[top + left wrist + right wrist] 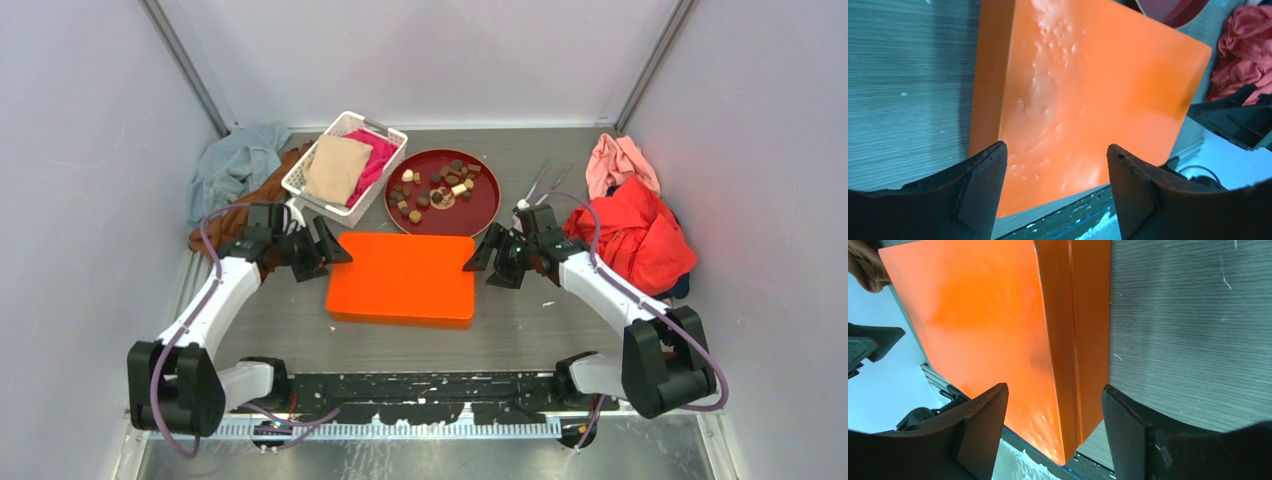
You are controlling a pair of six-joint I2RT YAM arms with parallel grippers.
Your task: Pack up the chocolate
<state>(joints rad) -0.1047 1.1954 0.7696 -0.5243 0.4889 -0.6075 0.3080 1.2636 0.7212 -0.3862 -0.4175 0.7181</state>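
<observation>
Several small dark brown, tan and cream chocolate pieces (pixel 437 186) lie on a round dark red tray (pixel 484 207) at the back middle of the table. A closed orange box (pixel 402 277) lies flat in front of the tray; it also shows in the left wrist view (pixel 1088 90) and in the right wrist view (pixel 978 325). My left gripper (pixel 327 252) is open and empty just off the box's left edge. My right gripper (pixel 481 260) is open and empty just off the box's right edge. Neither touches the box.
A white basket (pixel 298 180) with beige and pink cloth stands back left, with blue cloth (pixel 232 168) and brown cloth beside it. Metal tongs (pixel 540 184) lie right of the tray. Red cloth (pixel 638 236) and pink cloth are piled at the right.
</observation>
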